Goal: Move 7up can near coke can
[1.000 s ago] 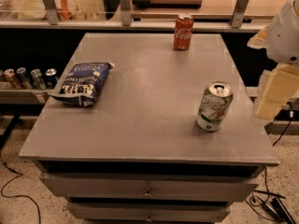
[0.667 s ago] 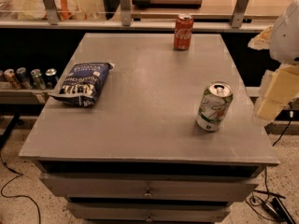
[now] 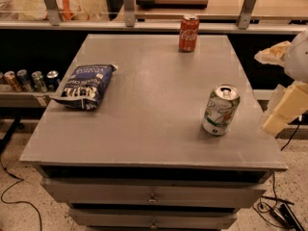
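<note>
Noting the gripper hanging at the right border of the view, just off the right edge of the grey table and clear of its top, showing two spread fingers and a cream-coloured body partly cut off by the frame. Recording its opening as fully open, and seeing nothing held. Finding the 7up can as the nearest item, standing upright on the table just inboard of the gripper, near the right edge, apart from the gripper and not touching it. Noting white-and-green print and a silver top facing up. Locating the coke can farther from the gripper, upright near the table's far edge, beyond the 7up can and well apart from it. Observing a dark blue chip bag lying flat on the side of the table opposite the gripper, reaching the left edge. Logging a row of small cans on a low shelf beyond that edge, farthest from the gripper. Noting two drawer fronts under the tabletop, below gripper level, and cables lying on the speckled floor beneath the gripper.
</note>
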